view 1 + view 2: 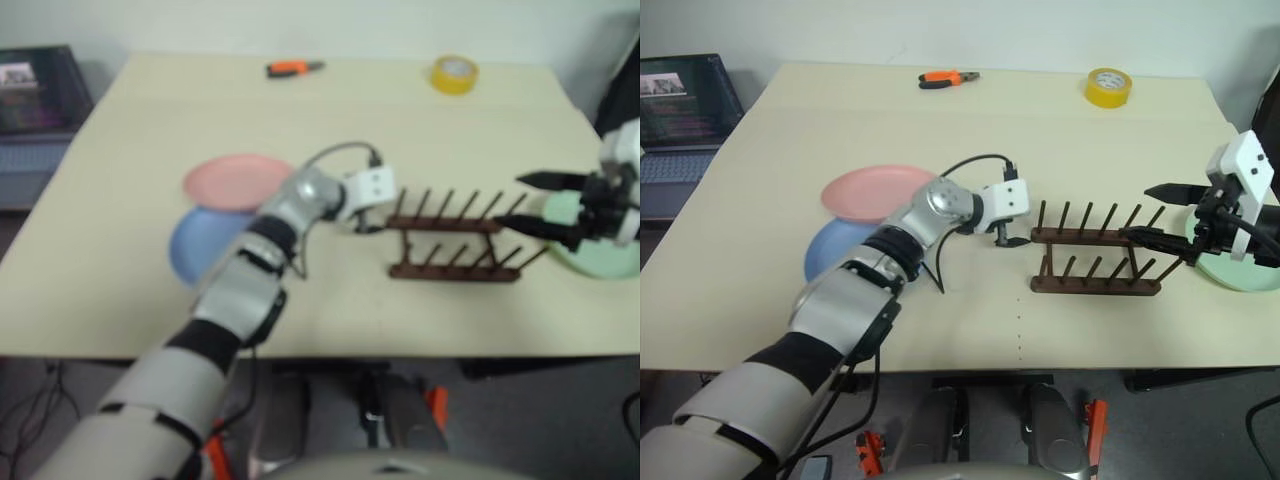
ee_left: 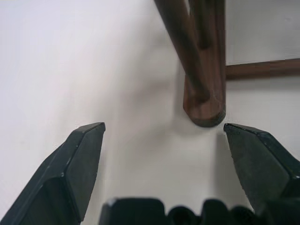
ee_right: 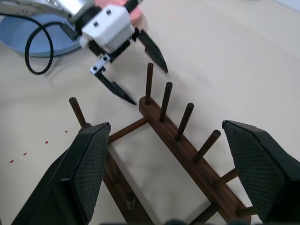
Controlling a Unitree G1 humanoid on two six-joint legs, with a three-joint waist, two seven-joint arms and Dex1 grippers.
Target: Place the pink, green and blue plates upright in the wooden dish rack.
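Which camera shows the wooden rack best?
The right eye view: the whole wooden dish rack with both peg rows, empty. The left eye view shows it blurrier. The right wrist view gives a close part, and the left wrist view just one rail end.

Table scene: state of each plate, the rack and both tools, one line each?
wooden dish rack: on its base, no plates in it.
pink plate: flat, overlapping the blue one.
blue plate: flat, partly under the pink.
green plate: flat, right of rack.
left tool: open, empty, at rack's end.
right tool: open, empty.
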